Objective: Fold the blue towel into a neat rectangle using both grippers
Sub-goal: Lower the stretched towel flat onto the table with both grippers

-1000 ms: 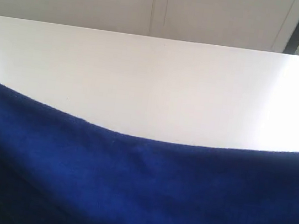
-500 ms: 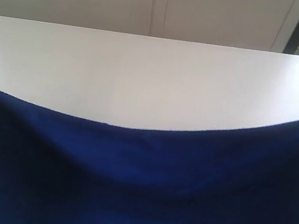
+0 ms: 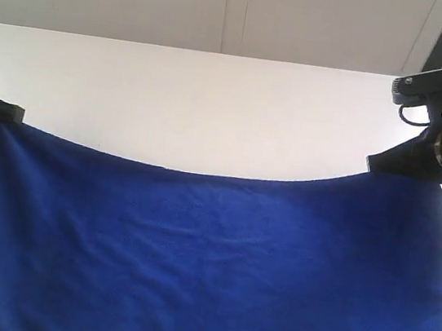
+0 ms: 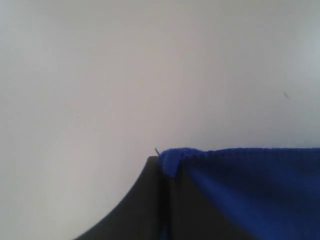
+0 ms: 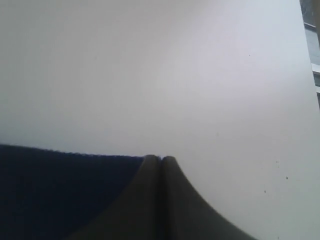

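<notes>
Carried forward, fuzzy blue towel (image 3: 207, 262) sags, corners pinched by left hand (image 3: 14, 113), right hand (image 3: 372, 164).

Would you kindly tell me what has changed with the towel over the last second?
The left gripper and right gripper, each shut on a far corner of the blue towel, have come into view. The towel's far edge now sags less. The white table is unchanged.

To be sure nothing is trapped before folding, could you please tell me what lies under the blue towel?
Only white table shows beyond the blue towel, whose corners the left gripper and right gripper pinch. Whatever lies beneath the cloth is hidden.
</notes>
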`<state>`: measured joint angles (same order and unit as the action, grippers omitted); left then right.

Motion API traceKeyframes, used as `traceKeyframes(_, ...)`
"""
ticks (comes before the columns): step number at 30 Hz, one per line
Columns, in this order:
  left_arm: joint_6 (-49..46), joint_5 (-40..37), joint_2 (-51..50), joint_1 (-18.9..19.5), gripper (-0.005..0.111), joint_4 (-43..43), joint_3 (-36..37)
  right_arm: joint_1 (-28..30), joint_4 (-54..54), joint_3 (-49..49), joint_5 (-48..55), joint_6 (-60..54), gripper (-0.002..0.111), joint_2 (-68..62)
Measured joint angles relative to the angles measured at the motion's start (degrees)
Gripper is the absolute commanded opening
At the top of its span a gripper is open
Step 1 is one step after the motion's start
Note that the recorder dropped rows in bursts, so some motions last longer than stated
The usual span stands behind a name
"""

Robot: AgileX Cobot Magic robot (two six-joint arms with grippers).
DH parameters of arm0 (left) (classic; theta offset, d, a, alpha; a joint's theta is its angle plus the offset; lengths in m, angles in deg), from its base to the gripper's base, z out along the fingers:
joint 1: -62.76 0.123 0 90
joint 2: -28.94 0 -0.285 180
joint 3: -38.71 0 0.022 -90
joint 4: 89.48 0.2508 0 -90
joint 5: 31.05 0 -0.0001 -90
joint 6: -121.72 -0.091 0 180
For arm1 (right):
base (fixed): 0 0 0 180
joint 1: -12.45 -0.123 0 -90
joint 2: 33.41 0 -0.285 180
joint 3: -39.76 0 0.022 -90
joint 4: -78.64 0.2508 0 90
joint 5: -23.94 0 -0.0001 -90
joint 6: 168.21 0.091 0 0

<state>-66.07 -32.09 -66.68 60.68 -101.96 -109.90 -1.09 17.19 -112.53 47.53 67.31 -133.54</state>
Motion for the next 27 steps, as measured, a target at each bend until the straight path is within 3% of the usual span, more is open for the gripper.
traceKeyframes(9,0.13,3.31,-12.97,0.00,0.000,-0.03,-10.18,5.93,-2.21,-10.14,-4.16,2.33,0.000,-11.31)
traceKeyframes(17,0.13,2.85,-23.01,0.00,0.000,-0.03,-19.22,7.75,-2.90,-15.90,-5.48,2.33,0.000,-18.50)
traceKeyframes(27,1.28,-2.20,-26.40,0.00,0.000,-0.03,-25.18,8.58,-3.12,-19.56,-5.84,2.33,0.000,-22.61)
